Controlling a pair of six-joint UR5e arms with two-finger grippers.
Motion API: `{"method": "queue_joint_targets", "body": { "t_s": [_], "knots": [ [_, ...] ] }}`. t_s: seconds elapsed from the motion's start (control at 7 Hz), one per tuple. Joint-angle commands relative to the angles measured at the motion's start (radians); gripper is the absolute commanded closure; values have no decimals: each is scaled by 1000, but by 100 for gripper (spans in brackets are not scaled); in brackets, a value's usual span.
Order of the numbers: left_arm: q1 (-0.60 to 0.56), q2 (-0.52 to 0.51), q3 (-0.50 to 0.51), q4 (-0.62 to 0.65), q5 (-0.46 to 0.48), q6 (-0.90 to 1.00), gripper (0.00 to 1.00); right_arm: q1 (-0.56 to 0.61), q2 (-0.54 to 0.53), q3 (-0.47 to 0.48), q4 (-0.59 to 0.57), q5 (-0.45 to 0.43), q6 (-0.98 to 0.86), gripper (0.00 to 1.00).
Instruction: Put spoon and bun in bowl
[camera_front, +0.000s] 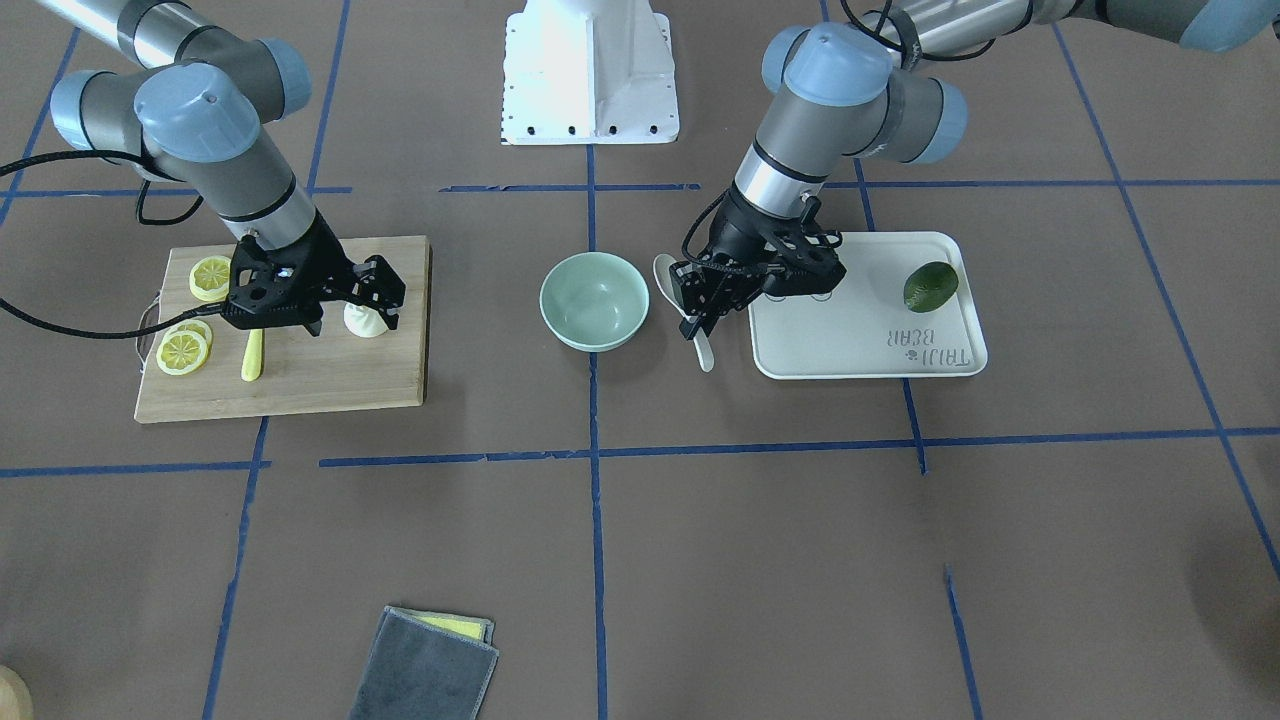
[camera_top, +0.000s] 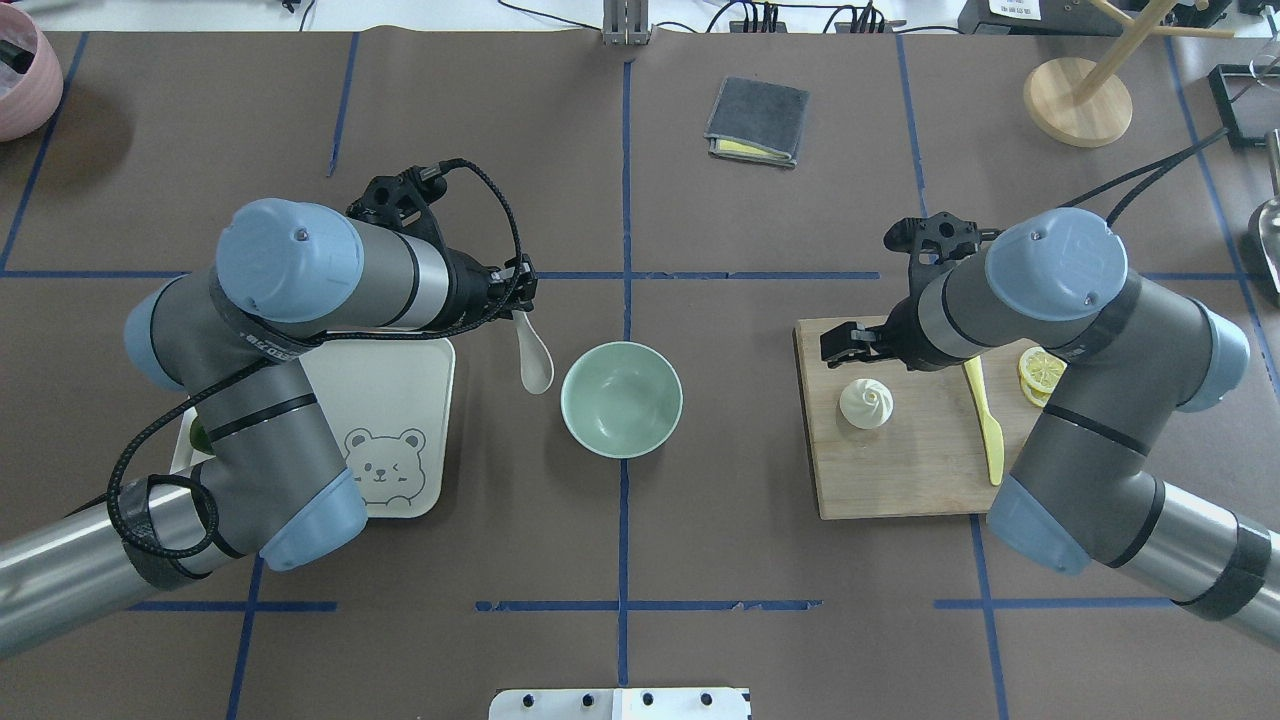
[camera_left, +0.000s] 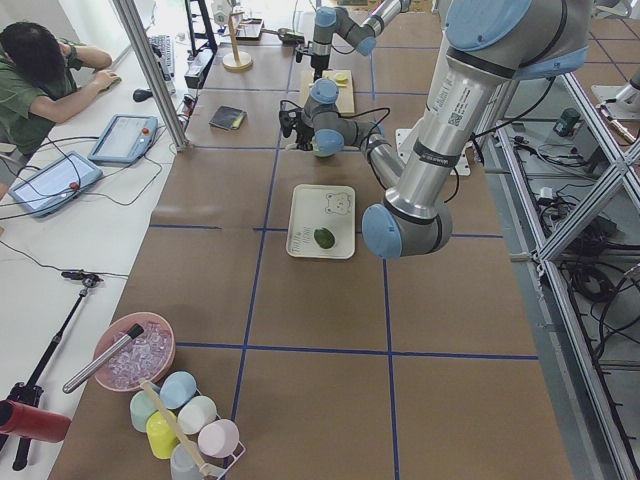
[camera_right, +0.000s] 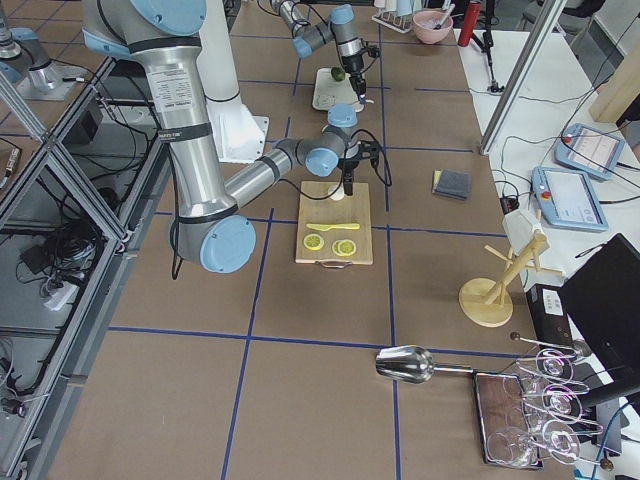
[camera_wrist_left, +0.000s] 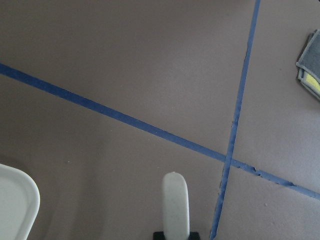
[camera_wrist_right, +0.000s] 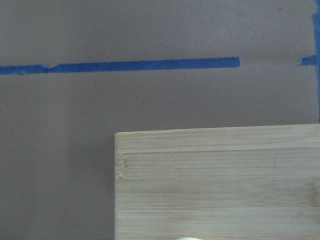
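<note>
The pale mint-green bowl (camera_front: 594, 300) (camera_top: 621, 398) stands empty at the table's middle. The off-white spoon (camera_front: 664, 273) (camera_top: 535, 365) is just beside the bowl, on the side of the white tray. My left gripper (camera_front: 700, 318) (camera_top: 520, 290) is shut on the spoon's handle, whose end shows in the left wrist view (camera_wrist_left: 175, 202). The white pleated bun (camera_front: 363, 323) (camera_top: 867, 401) sits on the wooden cutting board (camera_front: 330, 380) (camera_top: 900, 470). My right gripper (camera_front: 383, 295) (camera_top: 845, 342) is open and hangs just above the bun, not touching it.
A yellow plastic knife (camera_front: 252, 355) (camera_top: 985, 420) and lemon slices (camera_front: 211, 277) (camera_top: 1040, 370) lie on the board. The white bear-print tray (camera_front: 860, 340) (camera_top: 390, 400) holds a green fruit (camera_front: 930, 286). A folded grey cloth (camera_front: 425, 665) (camera_top: 757, 120) lies at the far side.
</note>
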Motion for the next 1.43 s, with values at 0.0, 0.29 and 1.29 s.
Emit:
{"method": "queue_joint_targets", "body": {
  "t_s": [0.0, 0.29, 1.29],
  "knots": [
    [0, -5, 3, -1, 0, -1, 100, -30, -17, 4, -4, -14, 0, 13],
    [0, -9, 14, -4, 0, -1, 100, -56, -34, 5, -5, -14, 0, 51],
    [46, -99, 121, -44, 5, -111, 100, -35, -16, 108, -157, 0, -16, 100]
  ]
}}
